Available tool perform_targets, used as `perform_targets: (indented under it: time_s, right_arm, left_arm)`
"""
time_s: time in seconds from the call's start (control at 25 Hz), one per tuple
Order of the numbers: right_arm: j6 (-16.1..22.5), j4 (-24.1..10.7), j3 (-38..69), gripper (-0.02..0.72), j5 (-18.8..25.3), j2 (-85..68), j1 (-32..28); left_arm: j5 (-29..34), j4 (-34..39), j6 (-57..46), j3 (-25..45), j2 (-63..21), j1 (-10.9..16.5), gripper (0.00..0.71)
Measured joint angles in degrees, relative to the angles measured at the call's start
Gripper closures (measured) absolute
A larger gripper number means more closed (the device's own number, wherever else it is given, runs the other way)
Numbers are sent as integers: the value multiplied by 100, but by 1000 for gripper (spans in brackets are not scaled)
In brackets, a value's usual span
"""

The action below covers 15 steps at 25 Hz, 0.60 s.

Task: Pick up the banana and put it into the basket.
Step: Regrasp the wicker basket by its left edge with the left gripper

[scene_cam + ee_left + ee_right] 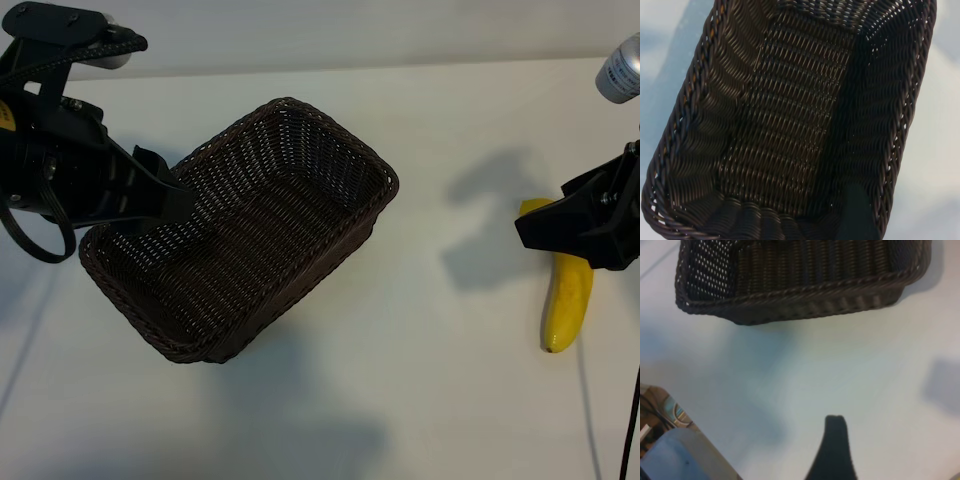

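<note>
The dark brown wicker basket (pixel 345 195) sits at an angle on the white table, left of centre, and is empty inside. My left gripper (pixel 165 195) is open above its left end. One finger (pixel 855 215) shows above the basket (pixel 790 100); the other is out of view. The yellow banana (pixel 568 295) lies on the table at the far right. My right gripper (pixel 535 228) hovers open over the banana's far end and covers it. One finger (pixel 834 450) shows over bare table with nothing at it. The basket (pixel 805 295) shows there; the banana does not.
A silver cylinder (pixel 620 68) sits at the top right corner. Cables hang at both sides of the table. A blurred shadow (pixel 300 410) lies on the table below the basket. The table's edge (pixel 695 435) is close by the right gripper.
</note>
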Motion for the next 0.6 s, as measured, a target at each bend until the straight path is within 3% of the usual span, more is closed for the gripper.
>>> perform_targets:
  time_s: [0.6]
  right_arm:
    - [0,0,0,124,-103,0,0]
  left_arm:
    - [0,11,2,0,0,0,187]
